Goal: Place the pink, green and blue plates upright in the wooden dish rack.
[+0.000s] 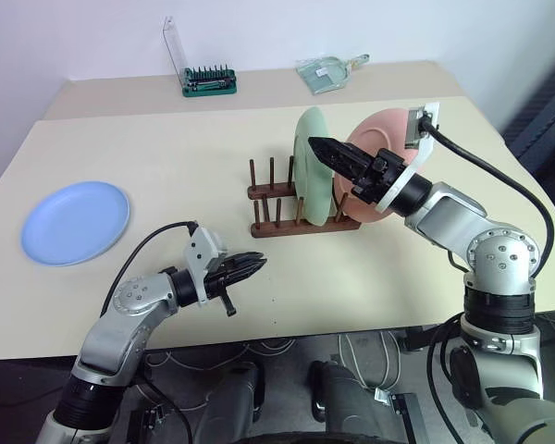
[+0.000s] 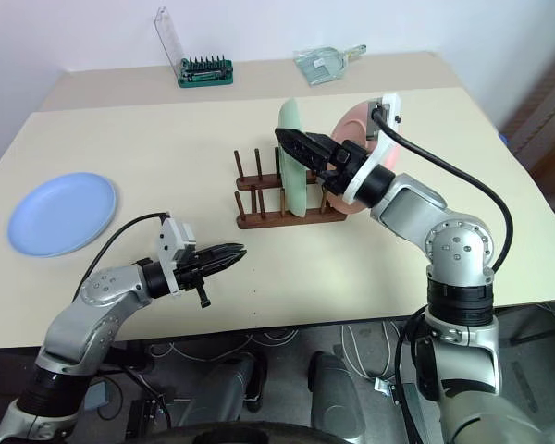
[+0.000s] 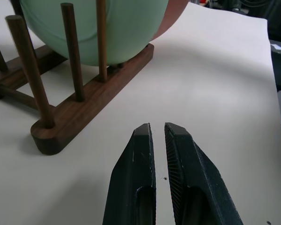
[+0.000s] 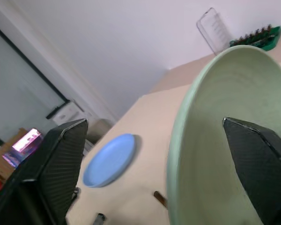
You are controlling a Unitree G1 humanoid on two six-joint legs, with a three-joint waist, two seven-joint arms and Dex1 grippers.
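Observation:
The wooden dish rack (image 1: 277,225) stands mid-table. A green plate (image 1: 309,176) stands upright between its pegs, and a pink plate (image 1: 385,129) stands upright just behind it at the rack's right end. A blue plate (image 1: 75,222) lies flat at the table's far left. My right gripper (image 1: 316,146) is open at the green plate's top edge; in the right wrist view its fingers (image 4: 61,164) sit wide apart on either side of the green plate's rim (image 4: 178,140). My left gripper (image 1: 259,262) is shut and empty, low over the table in front of the rack (image 3: 79,112).
A green bit holder with a clear lid (image 1: 208,81) and a clear scoop-like item (image 1: 328,72) lie on the back table. Bare tabletop (image 1: 166,148) spans between the blue plate and the rack. The right arm's cable (image 1: 499,176) loops above the table's right side.

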